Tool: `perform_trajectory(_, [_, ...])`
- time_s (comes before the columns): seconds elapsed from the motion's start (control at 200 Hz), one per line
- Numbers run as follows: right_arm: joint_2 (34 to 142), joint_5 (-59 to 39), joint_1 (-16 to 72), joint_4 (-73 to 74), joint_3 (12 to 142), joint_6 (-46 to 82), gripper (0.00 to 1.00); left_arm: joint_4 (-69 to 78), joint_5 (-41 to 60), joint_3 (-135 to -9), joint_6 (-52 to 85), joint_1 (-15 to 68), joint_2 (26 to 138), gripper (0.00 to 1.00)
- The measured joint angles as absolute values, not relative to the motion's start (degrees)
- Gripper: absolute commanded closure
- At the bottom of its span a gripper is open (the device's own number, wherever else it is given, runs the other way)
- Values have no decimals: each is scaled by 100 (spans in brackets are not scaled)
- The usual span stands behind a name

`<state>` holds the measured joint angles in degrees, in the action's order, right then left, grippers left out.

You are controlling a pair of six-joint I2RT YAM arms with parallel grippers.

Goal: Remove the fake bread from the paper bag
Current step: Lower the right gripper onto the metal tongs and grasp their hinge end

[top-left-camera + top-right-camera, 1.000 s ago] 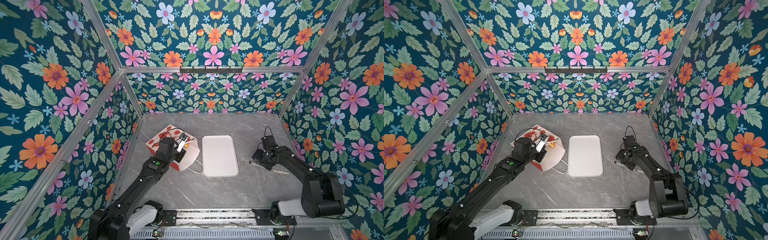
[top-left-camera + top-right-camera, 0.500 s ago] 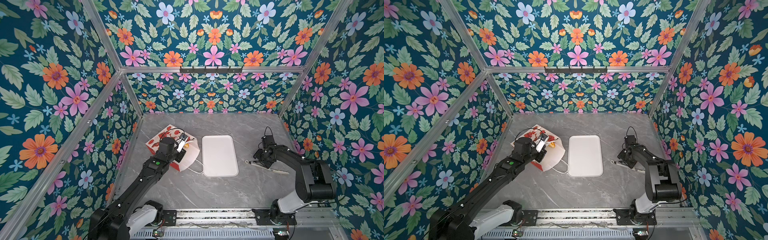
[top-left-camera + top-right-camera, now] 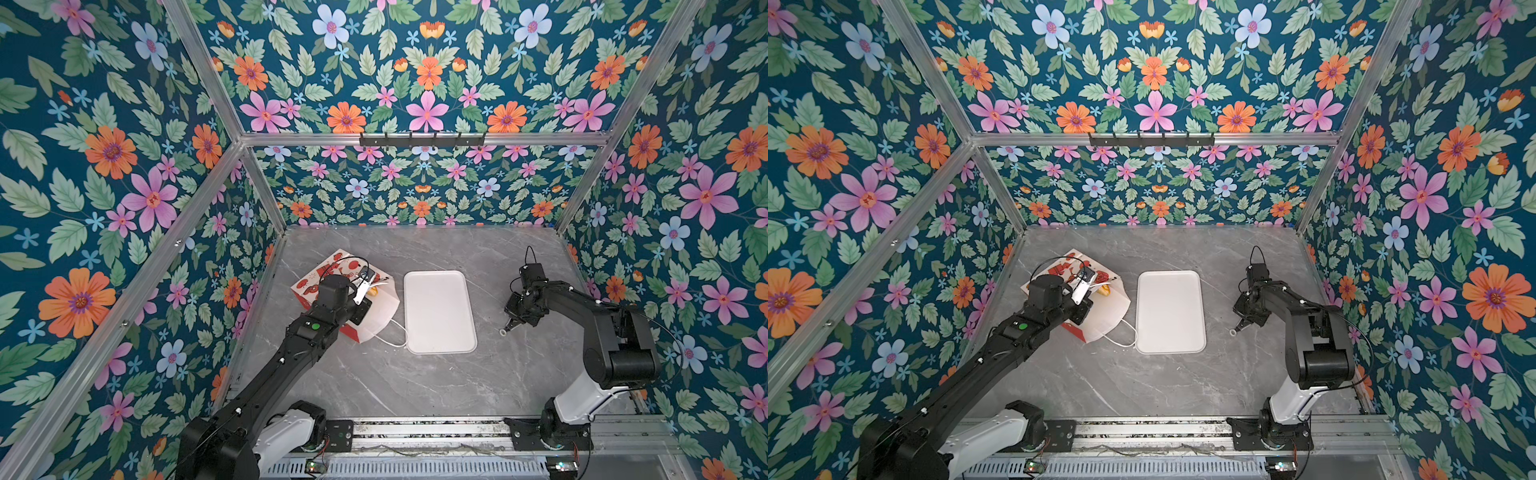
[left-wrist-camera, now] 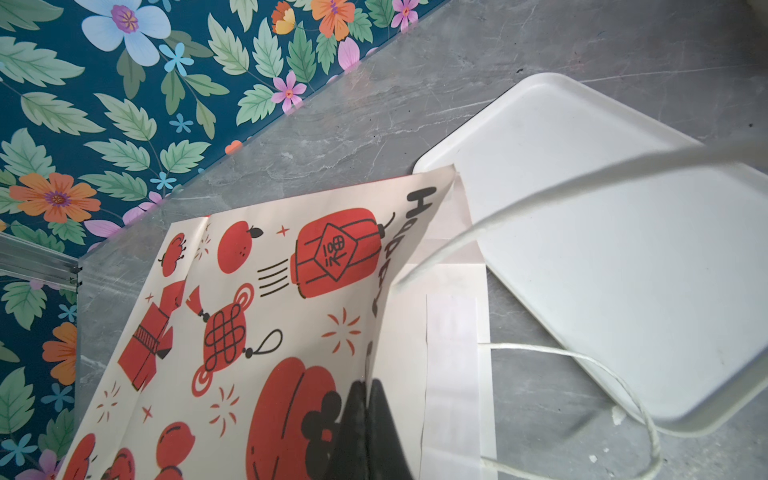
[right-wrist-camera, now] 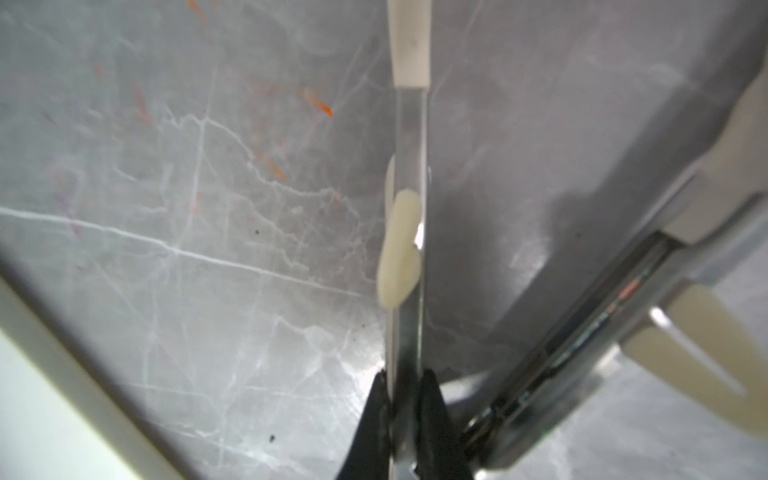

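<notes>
My left jaws clamp the rim of the paper bag point(image 3: 316, 282) lying on the desk point(image 3: 415, 382) beside the white tray point(image 3: 439, 311), bread point(image 3: 374, 291) showing at its mouth; my right jaws grip a metal tool point(image 5: 409, 124).

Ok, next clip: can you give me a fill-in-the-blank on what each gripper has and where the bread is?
1. The left gripper is shut on the edge of the ____.
2. The right gripper is shut on a slim ____ tool.
3. The white tray between the arms is ____; the one piece of fake bread in view is not on it.
Missing words: paper bag; metal; empty.
</notes>
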<state>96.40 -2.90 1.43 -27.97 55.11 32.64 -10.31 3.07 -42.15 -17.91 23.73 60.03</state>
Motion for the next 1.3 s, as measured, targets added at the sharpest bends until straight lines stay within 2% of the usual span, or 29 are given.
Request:
perform_trajectory(0.175, [9701,-128,298,-3094,5699,2375,100,-1031,303,-4215,-1791,2373,6003,100])
perform_trajectory(0.325, [9981,91,937,-3170,5977,1522,100,-1031,303,-4215,-1791,2373,6003,100])
perform_trajectory(0.475, [10119,827,1400,-3103,5994,985,100,-1031,296,-4215,-1793,2373,5999,100])
perform_trajectory(0.62, [10031,1347,1675,-2877,5811,694,76,-1031,281,-4215,-1793,2373,5970,100])
perform_trajectory(0.775, [9758,1319,1688,-2773,5594,707,56,-1033,276,-4215,-1793,2373,5955,100])
perform_trajectory(1.025, [8932,1247,1699,-2591,5352,913,32,-1035,239,-4215,-1793,2373,5929,100])
perform_trajectory(1.095, [8641,1282,1699,-2565,5205,1052,20,-1035,239,-4215,-1793,2370,5929,100])
perform_trajectory(1.165, [8403,1387,1675,-2550,5113,1219,2,-1035,239,-4215,-1793,2373,5929,100])
perform_trajectory(1.3, [8302,1435,1518,-2620,5061,1538,2,-1035,237,-4215,-1793,2373,5933,100])
